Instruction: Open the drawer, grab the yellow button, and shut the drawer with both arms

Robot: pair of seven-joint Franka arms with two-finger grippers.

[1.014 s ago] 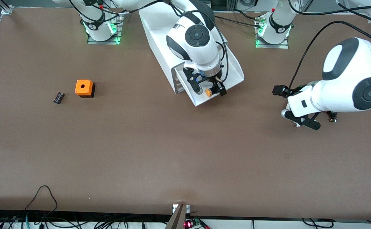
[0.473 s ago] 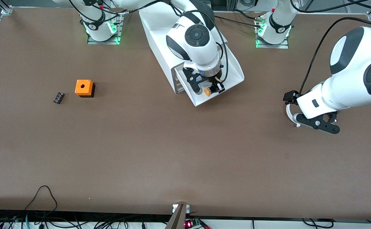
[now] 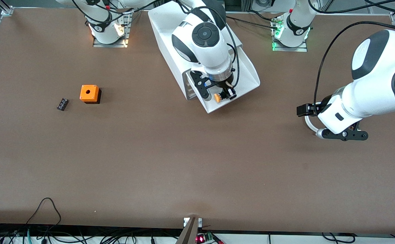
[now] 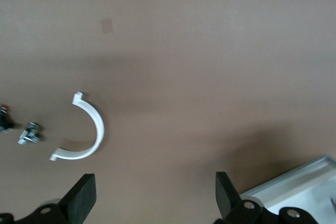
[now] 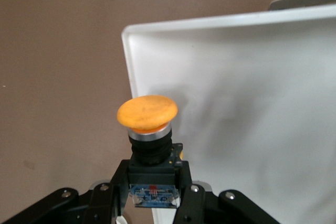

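The drawer point(image 3: 248, 78) stands pulled out of the white cabinet point(image 3: 165, 30); its white tray also shows in the right wrist view point(image 5: 252, 103). My right gripper point(image 3: 224, 95) is shut on the button point(image 3: 217, 97) and holds it just over the drawer's front corner. In the right wrist view the orange cap point(image 5: 147, 111) stands up above the fingers point(image 5: 181, 182), which clamp the black body. My left gripper point(image 3: 343, 135) hangs open and empty over bare table toward the left arm's end; its own view point(image 4: 155, 203) shows nothing between the fingers.
An orange cube with a round hole point(image 3: 89, 93) and a small black part point(image 3: 62, 104) lie toward the right arm's end. A white half-ring point(image 3: 311, 123) point(image 4: 89, 129) and small metal screws point(image 4: 29, 134) lie by my left gripper. The drawer's corner point(image 4: 299, 184) shows there too.
My right gripper has closed on the button and lifted it slightly toward the right arm's end. My left arm has swung away from the drawer and turned its hand.
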